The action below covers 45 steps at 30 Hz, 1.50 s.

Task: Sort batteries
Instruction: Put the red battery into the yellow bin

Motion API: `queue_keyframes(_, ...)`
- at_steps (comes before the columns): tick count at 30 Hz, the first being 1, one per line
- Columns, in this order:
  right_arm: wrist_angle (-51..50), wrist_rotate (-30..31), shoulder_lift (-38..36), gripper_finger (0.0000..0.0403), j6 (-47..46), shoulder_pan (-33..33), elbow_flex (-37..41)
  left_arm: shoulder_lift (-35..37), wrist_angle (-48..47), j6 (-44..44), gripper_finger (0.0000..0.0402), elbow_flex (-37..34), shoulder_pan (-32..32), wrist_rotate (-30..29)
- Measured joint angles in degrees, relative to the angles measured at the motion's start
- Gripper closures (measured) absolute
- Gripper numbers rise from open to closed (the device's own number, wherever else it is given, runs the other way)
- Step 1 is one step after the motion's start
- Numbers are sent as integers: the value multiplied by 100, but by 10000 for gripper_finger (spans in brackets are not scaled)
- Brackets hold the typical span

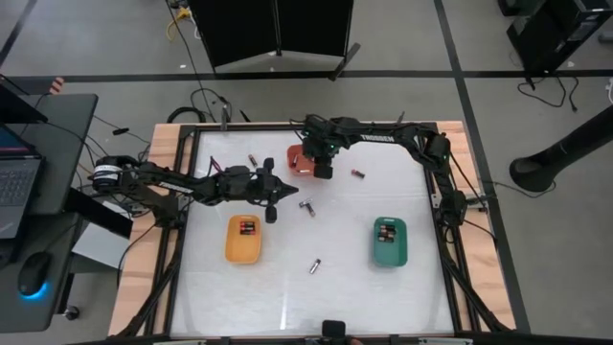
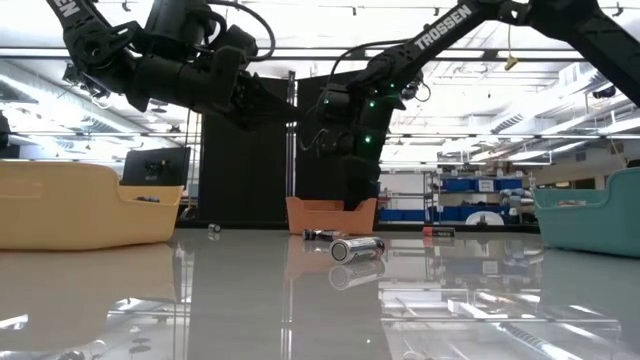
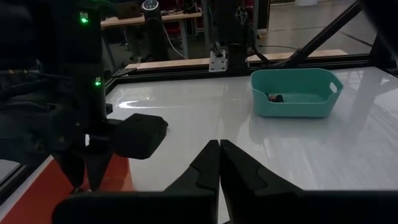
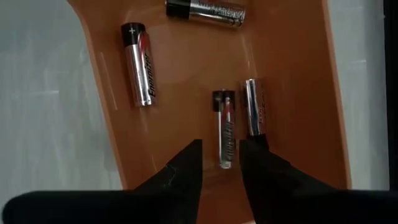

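Over the orange tray (image 4: 292, 74), right gripper (image 4: 221, 163) parted, slim battery (image 4: 225, 127) lying released below; should lift straight up. Left gripper (image 3: 219, 163) clenched empty.

Orange tray (image 1: 299, 159) half hidden under right pincer (image 1: 324, 171); its contents perhaps batteries.

Grey floor (image 1: 96, 38) with dark tape lines; black cabinet (image 1: 278, 29); laptop desk (image 1: 38, 172); blue-bin shelving (image 2: 470, 212); ceiling strip lights (image 2: 560, 110).
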<state>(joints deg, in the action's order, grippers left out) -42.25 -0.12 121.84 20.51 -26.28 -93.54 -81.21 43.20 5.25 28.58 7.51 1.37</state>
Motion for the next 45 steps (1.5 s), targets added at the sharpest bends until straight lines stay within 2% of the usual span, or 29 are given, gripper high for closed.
queue_keyframes(4, -100, 31, -3, 266, 5, 36, -51, 0, -31, -5, 383, 0, 0, 0)
queue_keyframes(6, -260, 56, -98, 274, 45, 83, -76, 0, -36, -6, 383, 0, 0, 0)
queue_keyframes(13, -654, 70, -826, 390, -93, 256, 133, 0, -182, 24, 383, -2, -11, -2)
queue_keyframes(17, -424, 73, -1524, 383, -406, 336, 905, 2, -184, 29, 383, -2, -13, -1)
queue_keyframes(22, 592, 75, -2631, 395, -868, 393, 2572, 0, -178, 33, 383, -2, -11, -2)
queue_keyframes(27, 1391, 77, -3597, 370, -1497, 310, 4002, 0, -158, 22, 383, -2, -11, -2)
queue_keyframes(32, 1952, 187, -4021, 342, -1779, 99, 4836, 0, -153, -5, 383, -2, -11, -2)
queue_keyframes(37, 2168, 149, -3859, 312, -1790, -235, 5208, 0, -177, -100, 383, -2, -11, -2)
queue_keyframes(45, 2516, 22, -3218, 261, -1773, -461, 5261, 0, -188, -100, 383, -2, -11, -2)
